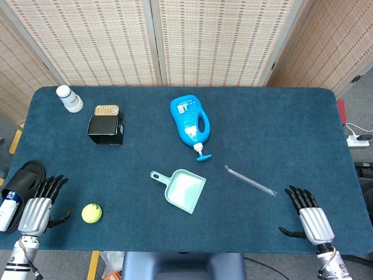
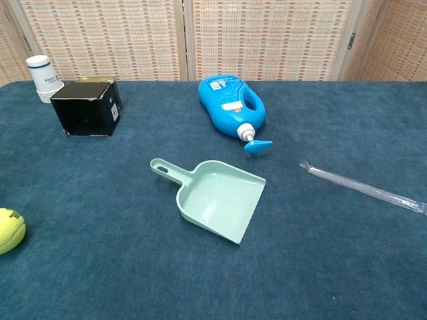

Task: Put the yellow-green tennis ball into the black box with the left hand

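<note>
The yellow-green tennis ball (image 1: 91, 213) lies near the table's front left edge; the chest view catches it at the left border (image 2: 10, 230). The black box (image 1: 105, 129) stands further back on the left, its opening facing toward me in the head view, and appears in the chest view too (image 2: 87, 109). My left hand (image 1: 38, 209) hovers at the front left corner, fingers spread, holding nothing, just left of the ball. My right hand (image 1: 309, 217) is at the front right, fingers spread and empty. Neither hand shows in the chest view.
A mint dustpan (image 1: 183, 190) lies mid-table, a blue detergent bottle (image 1: 190, 122) behind it. A clear wrapped straw (image 1: 250, 180) lies to the right. A stack of white paper cups and a gold tin (image 1: 106, 109) sit beside the box. A black item (image 1: 23, 178) lies on the table at the left edge.
</note>
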